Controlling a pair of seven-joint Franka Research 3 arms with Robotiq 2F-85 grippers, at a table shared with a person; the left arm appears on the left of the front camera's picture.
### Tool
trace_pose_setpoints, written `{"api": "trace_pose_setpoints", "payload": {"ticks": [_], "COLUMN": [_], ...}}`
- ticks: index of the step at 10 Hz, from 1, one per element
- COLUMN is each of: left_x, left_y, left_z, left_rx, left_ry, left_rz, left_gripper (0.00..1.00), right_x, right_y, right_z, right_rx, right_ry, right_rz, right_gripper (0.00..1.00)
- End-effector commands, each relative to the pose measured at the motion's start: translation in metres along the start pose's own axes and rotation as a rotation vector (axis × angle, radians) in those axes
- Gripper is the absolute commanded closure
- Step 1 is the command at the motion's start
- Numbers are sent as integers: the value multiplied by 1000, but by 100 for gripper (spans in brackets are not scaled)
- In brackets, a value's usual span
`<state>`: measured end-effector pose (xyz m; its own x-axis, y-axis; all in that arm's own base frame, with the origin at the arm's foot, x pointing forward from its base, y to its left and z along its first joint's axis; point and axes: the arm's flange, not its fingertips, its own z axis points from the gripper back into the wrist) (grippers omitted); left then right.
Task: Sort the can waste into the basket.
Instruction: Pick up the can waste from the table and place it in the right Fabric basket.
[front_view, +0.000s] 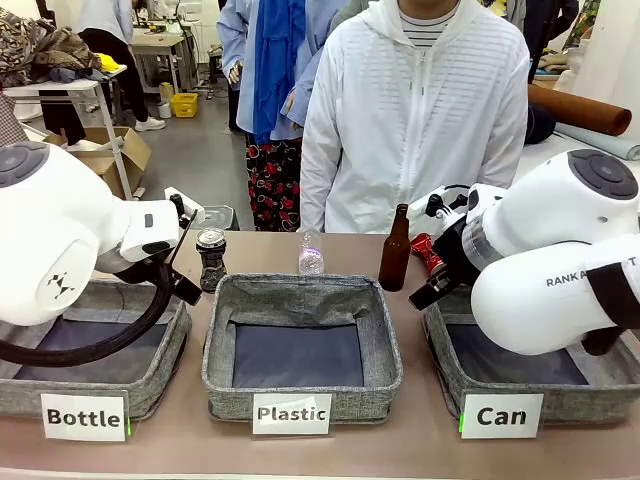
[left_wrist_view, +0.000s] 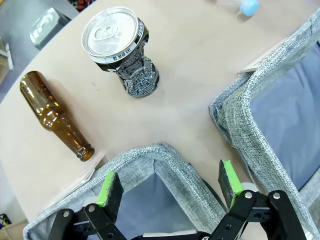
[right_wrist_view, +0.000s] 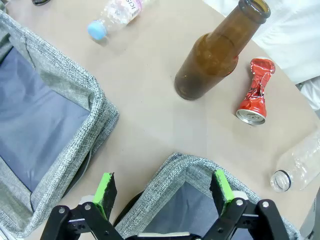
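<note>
While open and empty, the right gripper (right_wrist_view: 163, 189) is hung over the far corner of the Can basket (right_wrist_view: 172, 164). Approach step is judged in hand: red can (right_wrist_view: 255, 92) sits near table (right_wrist_view: 145, 105) far edge, just beside a brown bottle (right_wrist_view: 215, 55), so a reach clear of it is req'd. Left gripper (left_wrist_view: 170, 182), likewise open, is faced by upright silver-black can (left_wrist_view: 122, 50) w/ room around.

White labels on grey fabric baskets: "Bottle" label (front_view: 84, 417), "Plastic" label (front_view: 291, 413), "Can" label (front_view: 501, 416); white right arm (front_view: 560, 290) reads "RANKA".
</note>
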<state>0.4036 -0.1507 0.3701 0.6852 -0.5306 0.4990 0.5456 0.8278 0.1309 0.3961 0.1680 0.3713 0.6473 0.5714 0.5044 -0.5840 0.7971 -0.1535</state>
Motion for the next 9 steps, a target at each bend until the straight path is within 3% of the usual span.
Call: {"api": "trace_pose_setpoints", "payload": {"ticks": [1,5,7,8,9], "left_x": [0,0,6,10,3], "left_y": [0,0,-6,-12,-16], "left_z": [0,0,66,108,147], "left_rx": [0,0,-111,-143,-155], "left_ry": [0,0,-74,-27,-58], "left_rz": [0,0,27,169,271], "left_gripper": [0,0,0,0,0], "right_x": [0,0,19,27,26], "right_y": [0,0,-5,-11,-13], "right_z": [0,0,44,83,126], "right_rx": [0,0,148,153,208], "right_ry": [0,0,7,53,37], "right_rz": [-1,0,-112,-310,-415], "right_gripper": [0,0,0,0,0]}}
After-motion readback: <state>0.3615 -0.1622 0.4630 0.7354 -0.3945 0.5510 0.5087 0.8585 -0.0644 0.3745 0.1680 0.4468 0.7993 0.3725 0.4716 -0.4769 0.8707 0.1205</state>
